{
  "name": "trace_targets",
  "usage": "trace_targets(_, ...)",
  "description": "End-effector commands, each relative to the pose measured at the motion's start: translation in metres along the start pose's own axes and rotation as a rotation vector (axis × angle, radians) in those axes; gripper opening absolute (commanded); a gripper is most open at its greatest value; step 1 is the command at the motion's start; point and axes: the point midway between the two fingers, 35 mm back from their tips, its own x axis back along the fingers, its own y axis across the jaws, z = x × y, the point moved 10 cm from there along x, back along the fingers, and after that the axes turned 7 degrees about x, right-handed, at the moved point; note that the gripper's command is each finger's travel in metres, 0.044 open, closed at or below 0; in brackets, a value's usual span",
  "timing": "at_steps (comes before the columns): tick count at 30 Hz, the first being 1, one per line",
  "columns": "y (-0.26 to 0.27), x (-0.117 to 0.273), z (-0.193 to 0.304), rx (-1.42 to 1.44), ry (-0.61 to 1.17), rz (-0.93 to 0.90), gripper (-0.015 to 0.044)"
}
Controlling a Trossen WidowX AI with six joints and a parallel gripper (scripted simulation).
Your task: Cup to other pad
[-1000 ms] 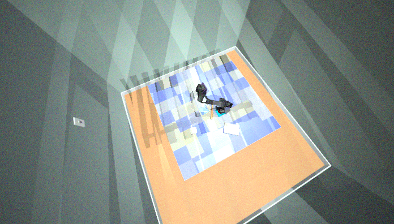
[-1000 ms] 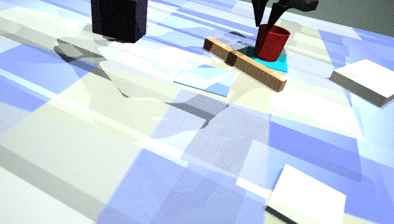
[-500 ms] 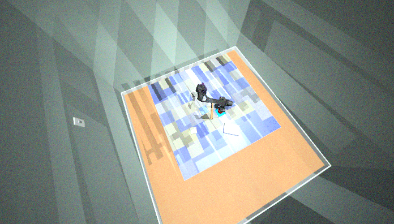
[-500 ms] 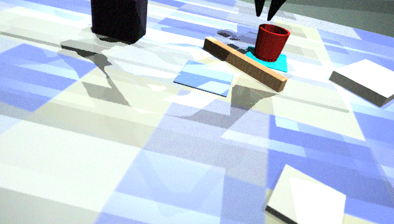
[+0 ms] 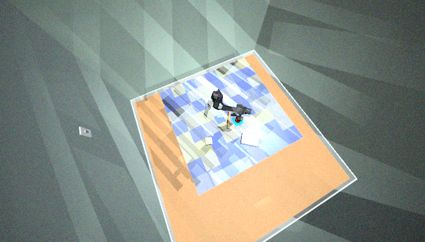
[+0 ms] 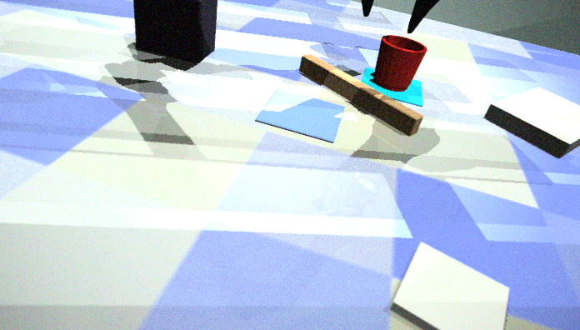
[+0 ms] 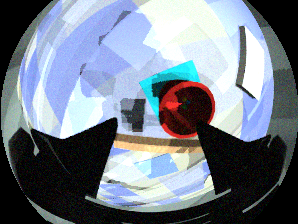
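Observation:
The red cup (image 5: 237,120) (image 6: 397,65) (image 7: 172,131) stands upright on the cyan pad (image 5: 237,124) (image 6: 415,97) (image 7: 150,89). Small dark shapes, perhaps the marbles, show faintly inside it in the wrist view; they cannot be told clearly. No marbles show outside the cup. The blue pad (image 5: 220,119) (image 6: 303,118) (image 7: 159,166) is bare, on the other side of the wooden bar. My gripper (image 6: 387,24) (image 7: 159,124) is open and empty, with its fingertips above the cup's rim, apart from it.
A wooden bar (image 5: 228,120) (image 6: 363,95) (image 7: 150,143) lies between the two pads. A white slab (image 5: 249,139) (image 6: 541,114) (image 7: 253,62) lies on the cyan pad's far side from the bar. A smaller white block (image 5: 208,140) (image 6: 453,287) lies farther off.

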Motion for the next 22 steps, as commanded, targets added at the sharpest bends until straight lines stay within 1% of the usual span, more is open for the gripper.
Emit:
trace_targets(1,-0.002,0.014,-0.001,-0.01,-0.012,0.002,0.044)
trace_targets(11,0.004,0.062,0.002,-0.019,-0.019,0.001,0.044)
trace_targets(22,0.008,0.058,0.0,-0.005,-0.011,0.005,0.044)
